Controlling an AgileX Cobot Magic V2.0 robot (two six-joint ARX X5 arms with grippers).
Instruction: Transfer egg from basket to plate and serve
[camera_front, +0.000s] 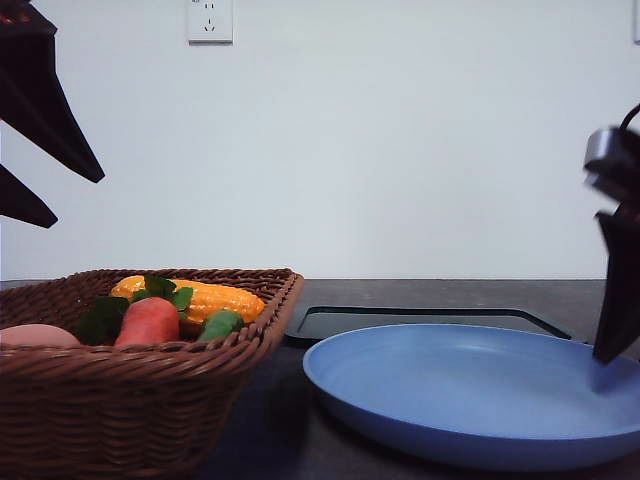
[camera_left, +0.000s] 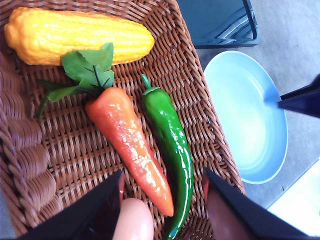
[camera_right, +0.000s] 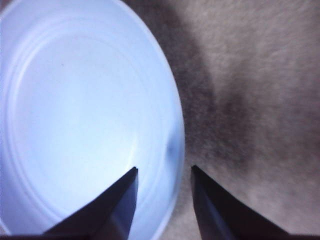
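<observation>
The pinkish-brown egg (camera_front: 35, 335) lies at the left end of the brown wicker basket (camera_front: 150, 390). In the left wrist view the egg (camera_left: 134, 222) sits just inside the open left gripper (camera_left: 164, 172), close to one finger. From the front, the left gripper (camera_front: 80, 200) hangs well above the basket. The light blue plate (camera_front: 470, 390) rests on the table to the right of the basket. My right gripper (camera_right: 164, 168) is open and straddles the plate (camera_right: 85, 110) rim, one finger inside it and one outside. From the front, the right gripper (camera_front: 612, 330) reaches down to the plate's right edge.
A yellow corn cob (camera_left: 75, 37), a red-orange vegetable with green leaves (camera_left: 130, 145) and a green pepper (camera_left: 172, 150) share the basket with the egg. A flat black tray (camera_front: 430, 320) lies behind the plate. A white wall stands behind the dark table (camera_right: 255, 100).
</observation>
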